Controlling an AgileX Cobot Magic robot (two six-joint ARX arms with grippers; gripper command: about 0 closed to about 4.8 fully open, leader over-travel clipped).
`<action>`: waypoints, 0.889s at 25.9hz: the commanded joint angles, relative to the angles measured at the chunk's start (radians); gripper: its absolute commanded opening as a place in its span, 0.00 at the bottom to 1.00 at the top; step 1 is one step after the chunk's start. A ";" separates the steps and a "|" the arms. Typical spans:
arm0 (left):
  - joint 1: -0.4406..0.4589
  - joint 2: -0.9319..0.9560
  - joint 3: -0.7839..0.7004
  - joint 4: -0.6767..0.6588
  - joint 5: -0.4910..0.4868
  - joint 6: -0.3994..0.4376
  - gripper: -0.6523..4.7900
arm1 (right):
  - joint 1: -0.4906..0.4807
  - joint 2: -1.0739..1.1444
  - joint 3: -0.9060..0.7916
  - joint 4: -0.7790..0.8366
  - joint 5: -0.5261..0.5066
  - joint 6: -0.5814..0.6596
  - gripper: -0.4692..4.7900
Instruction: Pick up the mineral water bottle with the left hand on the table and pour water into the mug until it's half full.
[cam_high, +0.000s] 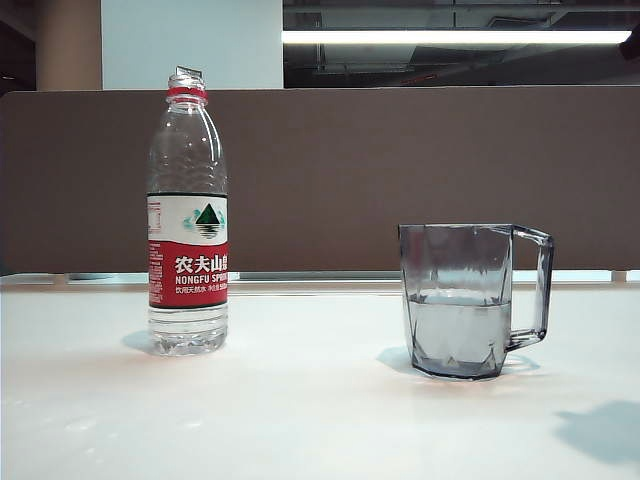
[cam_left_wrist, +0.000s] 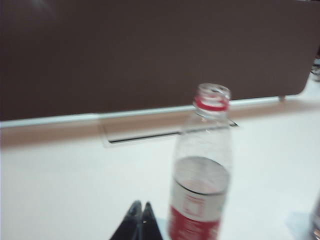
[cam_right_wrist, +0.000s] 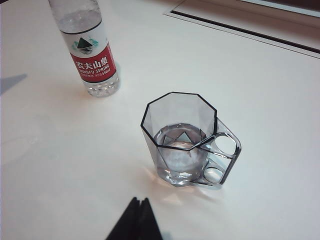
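The mineral water bottle (cam_high: 187, 220) stands upright and uncapped on the white table (cam_high: 300, 400), left of the mug (cam_high: 470, 300). The clear grey mug holds water to about half its height, with its handle pointing right. In the left wrist view the bottle (cam_left_wrist: 202, 170) stands close by, a little to one side of my left gripper (cam_left_wrist: 141, 206), which is shut, empty and apart from it. My right gripper (cam_right_wrist: 139, 201) is shut and empty too, hovering short of the mug (cam_right_wrist: 182, 137), with the bottle (cam_right_wrist: 90, 50) farther off. Neither gripper shows in the exterior view.
A brown partition wall (cam_high: 400, 170) runs along the far edge of the table. A rectangular slot (cam_left_wrist: 150, 131) is set into the tabletop near that wall. A dark shadow (cam_high: 600, 430) falls on the table at the front right.
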 joint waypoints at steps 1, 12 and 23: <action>0.084 -0.078 -0.035 0.011 0.005 -0.003 0.11 | 0.000 -0.001 0.007 0.018 0.001 0.003 0.09; 0.285 -0.163 -0.135 0.062 0.006 -0.015 0.11 | 0.001 -0.001 0.007 0.018 0.001 0.003 0.09; 0.298 -0.163 -0.153 0.033 -0.002 0.009 0.11 | 0.000 -0.001 0.007 0.018 0.001 0.003 0.09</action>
